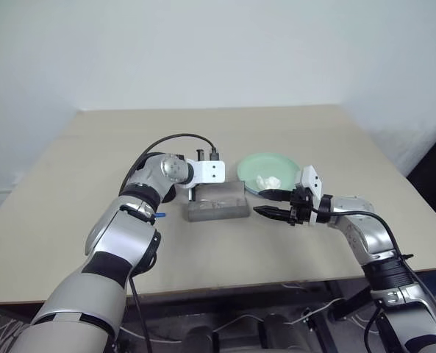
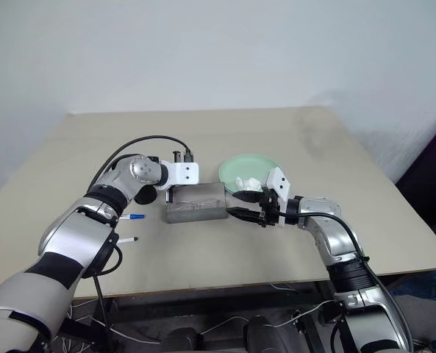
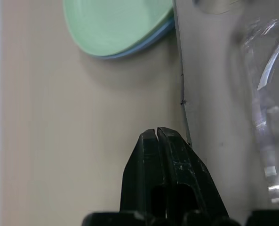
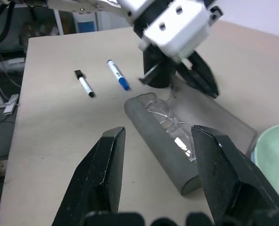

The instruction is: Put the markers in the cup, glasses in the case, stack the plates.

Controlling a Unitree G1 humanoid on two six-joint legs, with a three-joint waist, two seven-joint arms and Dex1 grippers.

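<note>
The grey case (image 4: 176,162) lies across the table with the glasses (image 4: 170,123) inside it, and its translucent lid (image 4: 224,120) looks open on the far side. My left gripper (image 3: 157,135) is shut with nothing in it, its tips at the lid's edge. My right gripper (image 4: 158,132) stands open just short of the case's right end, holding nothing. Two markers (image 4: 116,74) (image 4: 84,84) lie on the table left of the case. The black cup (image 4: 156,76) stands behind the left gripper. The mint green plate (image 1: 265,163) rests on the light blue plate (image 3: 146,43).
A crumpled white paper (image 1: 267,181) lies in the green plate, just beyond my right gripper. The table's front edge (image 1: 225,290) runs close under both arms. Bare tabletop stretches behind the case and plates.
</note>
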